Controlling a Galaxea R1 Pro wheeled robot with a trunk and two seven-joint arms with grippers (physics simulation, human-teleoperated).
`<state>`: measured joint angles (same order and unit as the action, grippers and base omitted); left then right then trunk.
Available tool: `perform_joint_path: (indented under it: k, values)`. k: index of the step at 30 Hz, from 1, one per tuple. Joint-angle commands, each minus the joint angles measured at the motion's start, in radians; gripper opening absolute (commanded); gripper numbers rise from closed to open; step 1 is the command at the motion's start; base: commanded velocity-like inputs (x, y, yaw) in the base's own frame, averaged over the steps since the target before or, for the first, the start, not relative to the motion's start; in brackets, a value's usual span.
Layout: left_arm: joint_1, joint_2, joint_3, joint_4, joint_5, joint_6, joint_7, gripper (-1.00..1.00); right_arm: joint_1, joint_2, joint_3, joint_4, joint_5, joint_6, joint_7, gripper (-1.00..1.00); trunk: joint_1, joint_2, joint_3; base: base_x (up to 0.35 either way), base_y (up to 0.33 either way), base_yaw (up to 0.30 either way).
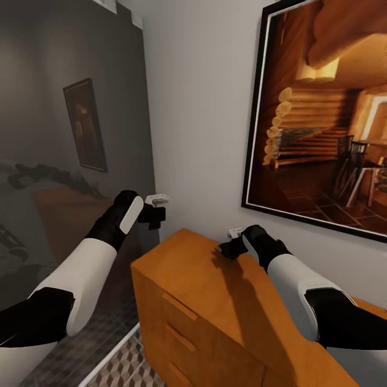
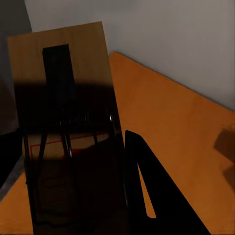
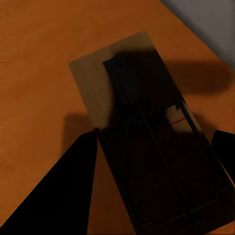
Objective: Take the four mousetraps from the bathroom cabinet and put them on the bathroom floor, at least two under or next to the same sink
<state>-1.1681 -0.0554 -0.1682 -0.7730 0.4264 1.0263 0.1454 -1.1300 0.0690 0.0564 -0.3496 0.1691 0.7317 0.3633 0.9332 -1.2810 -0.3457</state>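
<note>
Wooden mousetrap (image 2: 63,132) grasped in left tool (image 1: 153,207), clear of cabinet (image 1: 177,269) | right tool (image 1: 228,248) grasps second mousetrap (image 3: 147,147) — only the left one lifted for carrying floorward.

Head high, wrists close over cabinet (image 1: 226,301)

No legible text, label, brand, number or sign appears on any surface in the three views.

My left arm (image 1: 80,279) and right arm (image 1: 301,290) wear smooth white shells, with glossy black joints, wrists and grippers.
</note>
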Motion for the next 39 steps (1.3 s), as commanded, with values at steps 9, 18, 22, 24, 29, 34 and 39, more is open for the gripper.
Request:
perform_joint_path:
  k: [9, 18, 22, 24, 29, 34, 39]
  values:
    - [-0.001, -0.002, -0.002, 0.004, 0.005, 0.003, 0.007, -1.00, -0.001, -0.003, 0.003, -0.002, 0.011, 0.003, 0.008, -1.00, 0.000, -0.001, -0.001, -0.248, 0.000, 0.000]
    - [-0.001, -0.003, -0.003, 0.004, 0.004, 0.003, 0.008, -1.00, -0.001, -0.003, 0.003, -0.002, 0.011, 0.003, 0.008, -1.00, 0.000, -0.001, -0.001, -0.042, 0.000, 0.000]
    - [-0.001, -0.003, -0.003, 0.005, 0.004, 0.003, 0.008, -1.00, -0.001, -0.004, 0.003, -0.002, 0.012, 0.003, 0.007, -1.00, 0.000, -0.001, -0.001, -0.004, 0.000, 0.000]
    - [-0.001, -0.003, -0.004, 0.005, 0.004, 0.003, 0.008, -1.00, -0.001, -0.004, 0.003, -0.002, 0.013, 0.003, 0.007, -1.00, 0.000, -0.001, -0.001, -0.002, 0.000, 0.000]
    - [-0.001, -0.003, -0.004, 0.007, 0.005, 0.003, 0.008, -1.00, -0.001, -0.005, 0.003, -0.002, 0.013, 0.003, 0.006, -1.00, 0.000, -0.001, -0.001, 0.000, 0.000, 0.000]
    - [-0.001, -0.002, -0.004, 0.012, 0.007, 0.003, 0.010, -1.00, -0.001, -0.004, 0.003, -0.002, 0.014, 0.003, 0.006, -1.00, 0.000, -0.001, -0.001, 0.000, 0.000, 0.000]
    - [-0.007, 0.004, -0.009, 0.020, 0.010, -0.004, 0.015, -1.00, -0.006, 0.002, 0.000, -0.007, 0.012, 0.002, 0.005, -1.00, 0.000, -0.001, -0.001, 0.000, 0.000, 0.000]
